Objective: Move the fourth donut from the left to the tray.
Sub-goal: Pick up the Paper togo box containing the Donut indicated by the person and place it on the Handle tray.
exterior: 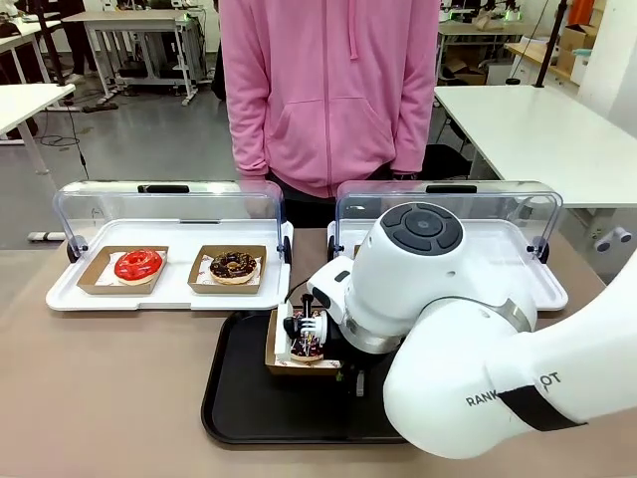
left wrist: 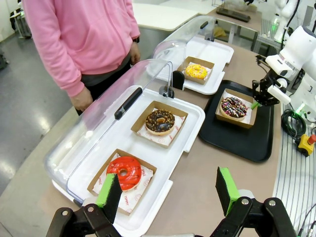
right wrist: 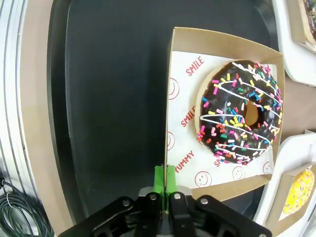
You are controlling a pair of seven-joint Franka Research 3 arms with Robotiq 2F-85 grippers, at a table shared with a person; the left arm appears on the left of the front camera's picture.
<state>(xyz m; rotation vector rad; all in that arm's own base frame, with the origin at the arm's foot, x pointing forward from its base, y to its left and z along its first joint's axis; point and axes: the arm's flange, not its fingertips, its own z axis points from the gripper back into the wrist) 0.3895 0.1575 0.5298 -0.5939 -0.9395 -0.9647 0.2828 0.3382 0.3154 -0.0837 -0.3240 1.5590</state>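
Four donuts: red (left wrist: 124,171), crumb-topped (left wrist: 160,121), yellow (left wrist: 196,71), and the fourth donut (right wrist: 240,111) on the tray (right wrist: 108,98). Right gripper (right wrist: 165,183) pinches its cardboard holder (right wrist: 170,89); left gripper (left wrist: 168,191) spread wide.

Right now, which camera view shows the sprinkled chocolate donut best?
The right wrist view: the sprinkled donut is close, with its whole top clear. The left wrist view shows it small on the black tray; in the front view the right arm partly hides it.
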